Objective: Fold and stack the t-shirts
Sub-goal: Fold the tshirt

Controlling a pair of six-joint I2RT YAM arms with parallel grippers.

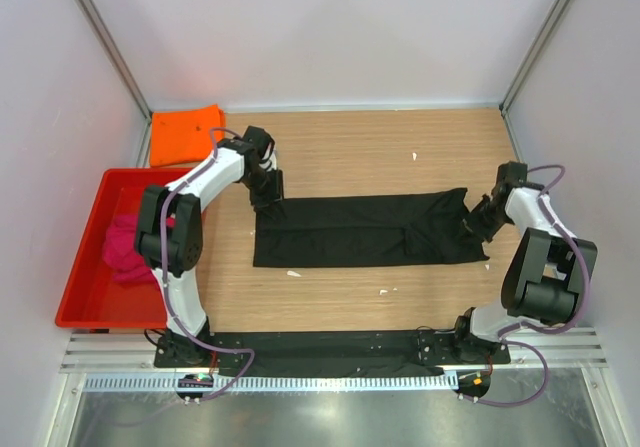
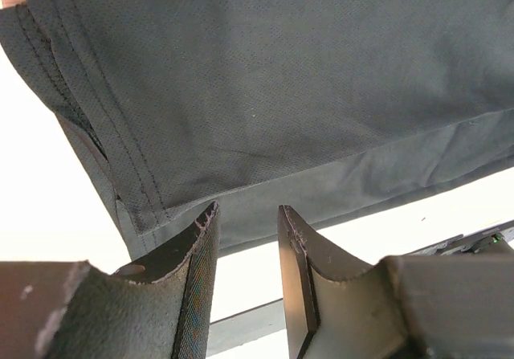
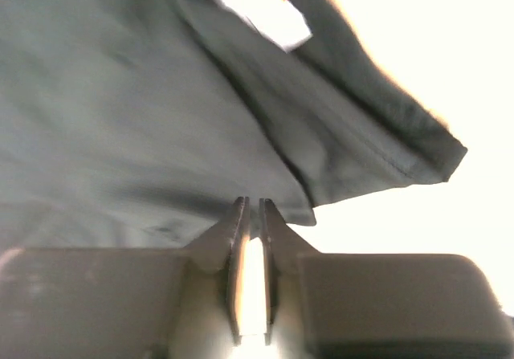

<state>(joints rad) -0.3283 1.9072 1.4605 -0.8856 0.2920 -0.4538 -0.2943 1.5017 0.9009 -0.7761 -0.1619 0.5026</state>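
Note:
The black t-shirt (image 1: 365,230) lies folded into a long band across the middle of the table. My left gripper (image 1: 268,195) hovers at its back left corner; in the left wrist view the gripper (image 2: 247,211) is open and empty just above the stitched hem (image 2: 120,146). My right gripper (image 1: 472,223) is at the shirt's rumpled right end; its jaws (image 3: 250,203) are almost closed, with nothing between the tips. The white tag (image 3: 257,7) shows beyond. The orange t-shirt (image 1: 185,133) lies folded at the back left. The magenta t-shirt (image 1: 124,247) sits crumpled in the tray.
A red plastic tray (image 1: 82,267) stands at the left of the table. White walls close the back and both sides. Small white scraps (image 1: 293,273) lie on the wood near the shirt. A black base rail (image 1: 330,347) runs along the near edge.

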